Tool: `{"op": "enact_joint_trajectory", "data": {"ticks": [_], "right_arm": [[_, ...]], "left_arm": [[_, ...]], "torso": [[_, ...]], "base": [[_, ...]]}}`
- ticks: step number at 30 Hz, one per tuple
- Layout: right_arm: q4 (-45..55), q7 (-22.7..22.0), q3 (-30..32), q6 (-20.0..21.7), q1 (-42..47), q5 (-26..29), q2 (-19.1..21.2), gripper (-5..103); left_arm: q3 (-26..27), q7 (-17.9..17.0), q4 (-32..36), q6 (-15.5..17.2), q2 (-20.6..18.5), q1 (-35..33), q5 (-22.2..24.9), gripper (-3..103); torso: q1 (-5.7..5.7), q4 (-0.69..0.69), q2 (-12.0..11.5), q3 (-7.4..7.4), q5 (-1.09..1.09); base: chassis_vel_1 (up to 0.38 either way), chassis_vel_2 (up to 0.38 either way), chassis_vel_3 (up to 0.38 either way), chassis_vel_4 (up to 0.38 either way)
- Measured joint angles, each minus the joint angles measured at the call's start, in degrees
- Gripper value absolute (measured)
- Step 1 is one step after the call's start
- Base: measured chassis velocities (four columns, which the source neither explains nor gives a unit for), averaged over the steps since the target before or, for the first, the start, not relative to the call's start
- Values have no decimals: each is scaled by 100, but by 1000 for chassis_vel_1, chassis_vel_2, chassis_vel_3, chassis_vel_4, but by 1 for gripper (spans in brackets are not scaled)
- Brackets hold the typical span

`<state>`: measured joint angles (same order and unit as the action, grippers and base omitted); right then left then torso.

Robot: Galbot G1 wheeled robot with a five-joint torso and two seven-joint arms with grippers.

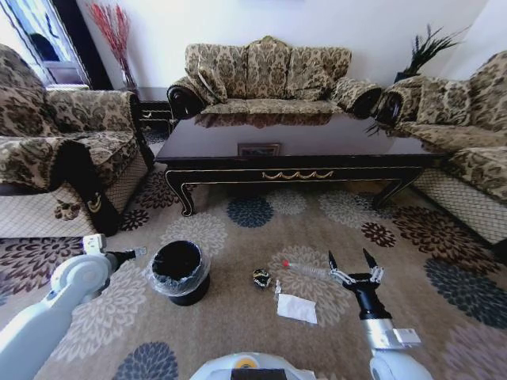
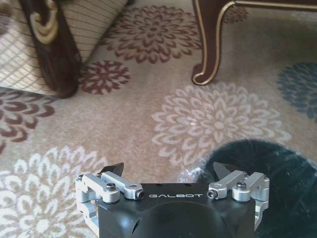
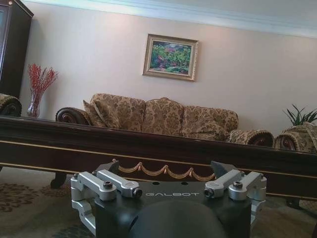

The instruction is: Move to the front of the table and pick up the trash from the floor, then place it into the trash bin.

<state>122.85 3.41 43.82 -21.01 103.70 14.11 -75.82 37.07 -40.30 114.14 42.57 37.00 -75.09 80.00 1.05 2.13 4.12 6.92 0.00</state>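
Observation:
The trash lies on the patterned floor (image 1: 238, 229) in front of the dark table (image 1: 293, 146): a white paper square (image 1: 297, 308), a dark wrapper ball (image 1: 261, 278) and a thin clear plastic piece with a red tip (image 1: 305, 269). My right gripper (image 1: 350, 258) hovers open just right of the plastic piece, and its wrist view has the gripper (image 3: 167, 166) facing the table's gold-trimmed apron (image 3: 163, 171). The black trash bin (image 1: 180, 271) with a clear liner stands left of the trash. My left gripper (image 1: 131, 254) is beside the bin's left side, open (image 2: 168, 169), with the bin (image 2: 277, 188) next to it.
An armchair (image 1: 55, 150) stands at the left, with its wooden corner post (image 2: 52, 44) near my left arm. A sofa (image 1: 269, 75) is behind the table and another sofa (image 1: 467, 134) is at the right. A curved table leg (image 2: 208, 44) stands ahead of the left gripper.

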Motion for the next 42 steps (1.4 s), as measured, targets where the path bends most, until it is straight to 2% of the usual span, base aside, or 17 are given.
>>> {"op": "enact_joint_trajectory", "data": {"ticks": [5, 7, 11, 13, 15, 16, 18, 22, 23, 28, 38, 39, 40, 41, 42], "right_arm": [[-57, 2, -74, 4, -39, -4, 67, 100], [-69, 2, -90, 4, -47, -3, 85, 100], [-118, 3, -155, 5, -70, -16, 113, 100], [-130, 3, -169, -2, -58, -46, 94, 100], [-130, 3, -170, -3, -53, -53, 88, 100], [-130, 4, -171, -6, -37, -69, 74, 100], [-125, 5, -168, -6, -16, -81, 65, 100], [-124, 8, -160, -10, 6, -105, 54, 100], [-124, 10, -159, -13, 17, -126, 38, 100], [-130, 15, -157, -26, 36, -165, 1, 100], [-172, 26, -143, -45, 46, -183, -26, 100], [-187, 29, -144, -50, 45, -188, -29, 100], [-194, 33, -146, -52, 41, -190, -30, 100], [-209, 38, -151, -54, 32, -191, -32, 100], [-215, 39, -154, -55, 25, -191, -32, 100]], "left_arm": [[-99, 385, -184, -15, -17, -25, -158, 100], [-126, 422, -247, -17, 14, -16, -172, 100], [-257, 691, -516, -24, 244, 82, -330, 100], [-347, 901, -620, -28, 357, 140, -501, 100], [-366, 970, -644, -29, 384, 153, -560, 100], [-426, 1213, -714, -31, 466, 192, -767, 100], [-518, 1369, -800, -33, 549, 261, -937, 100], [-660, 1453, -993, -35, 639, 389, -1083, 100], [-753, 1565, -1138, -37, 692, 460, -1252, 100], [-973, 1694, -1391, -79, 815, 601, -1585, 100], [-1252, 1695, -1656, -172, 1057, 836, -1772, 101], [-1272, 1694, -1681, -209, 1068, 843, -1801, 96], [-1280, 1694, -1692, -227, 1072, 844, -1817, 96], [-1296, 1695, -1719, -261, 1087, 846, -1846, 86], [-1300, 1695, -1729, -281, 1096, 846, -1857, 86]], "torso": [[0, -2, 0, 0, 1], [0, -2, 0, 0, 1], [0, -2, 0, 0, 0], [0, -1, 0, 0, 0], [0, -1, 0, 0, 0], [0, -1, 0, 0, 0], [0, -1, 0, 0, 0], [0, -1, 0, 0, 1], [0, -1, 0, 0, 0], [0, -2, 0, 0, 1], [0, -1, 0, 0, 0], [0, -2, 0, 0, 1], [0, -1, 0, -1, 2], [-1, -2, 0, -1, 4], [-1, -3, 1, -1, 4]], "base": [[0, 0, 0, 0], [0, 0, 0, 0], [0, 0, 0, 0], [0, 0, 0, 0], [0, 0, 0, 0], [0, 0, 0, 0], [0, 0, 0, 0], [0, 0, 0, 0], [0, 0, 0, 0], [0, 0, 0, 0], [0, 0, 0, 0], [0, 0, 0, 0], [0, 0, 0, 0], [0, 0, 0, 0], [0, 0, 0, 0]]}}
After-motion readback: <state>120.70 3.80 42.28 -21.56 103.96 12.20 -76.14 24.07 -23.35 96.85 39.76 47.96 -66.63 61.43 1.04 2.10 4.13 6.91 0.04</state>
